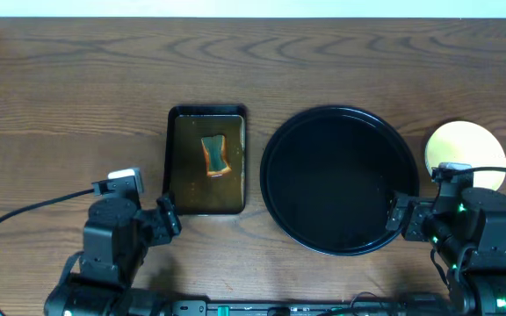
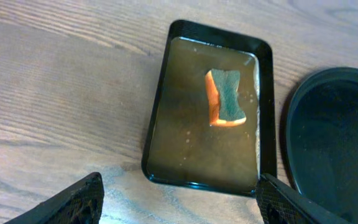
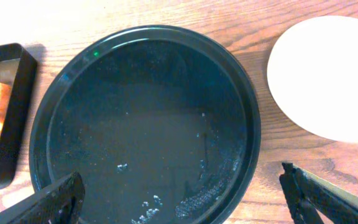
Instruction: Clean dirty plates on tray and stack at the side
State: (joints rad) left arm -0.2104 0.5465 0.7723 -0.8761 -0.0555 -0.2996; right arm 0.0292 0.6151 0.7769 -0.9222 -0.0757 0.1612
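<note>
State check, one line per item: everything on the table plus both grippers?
tray: no plates on it, floor flecked with wet residue
plate: pale yellow, on the table right of the tray, top face plain; plates under it cannot be told
pan: holds murky brownish liquid
sponge: lying in the pan, green face up
left gripper: open, empty
right gripper: open, empty

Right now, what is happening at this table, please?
Neither arm is handling anything. The left gripper hangs open over the table near the rectangular pan, where a sponge lies in brownish liquid. The right gripper is open above the near edge of the black tray, which holds no plates. A pale yellow plate sits on the table to the right of the tray; whether others lie under it cannot be told.
</note>
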